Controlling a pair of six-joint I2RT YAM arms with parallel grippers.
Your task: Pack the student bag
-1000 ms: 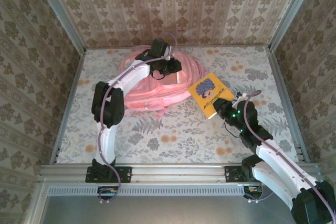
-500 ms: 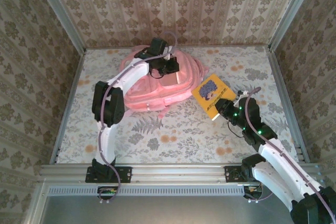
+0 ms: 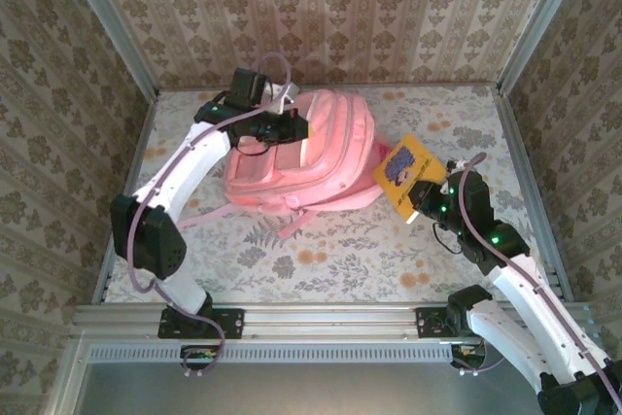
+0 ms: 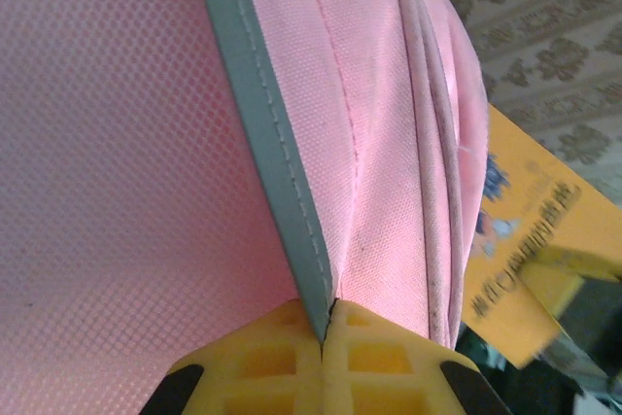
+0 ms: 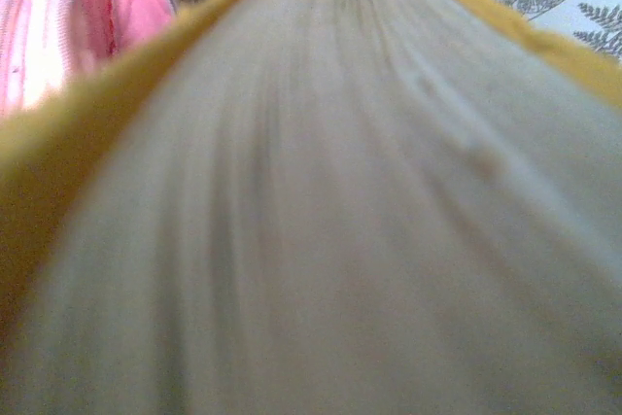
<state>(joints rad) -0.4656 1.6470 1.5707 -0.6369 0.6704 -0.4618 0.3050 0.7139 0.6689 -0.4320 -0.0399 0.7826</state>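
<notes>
We see a surface (image 3: pixel 330 250) covered in a pale print of grey ferns and orange blossoms; the same ferns show at the top right corner of the right wrist view. Behind it and on both sides stand walls (image 3: pixel 321 17) papered in beige damask stripes. Metal posts (image 3: pixel 109 26) run up the back corners, and a metal rail (image 3: pixel 321 320) lies across the near edge.

Student bag (image 3: pixel 311 167) hogs the back middle of the surface (image 3: pixel 330 264). The left arm (image 3: pixel 180 167) lies across its left side, with the left claw (image 3: pixel 296 128) pinched on its edge. The yellow book (image 3: pixel 406 164) in the right claw (image 3: pixel 420 199) sits just beside the bag's right side, so it's tight there. The near strip and back-right corner are open. Walls (image 3: pixel 340 7) box in three sides.
</notes>
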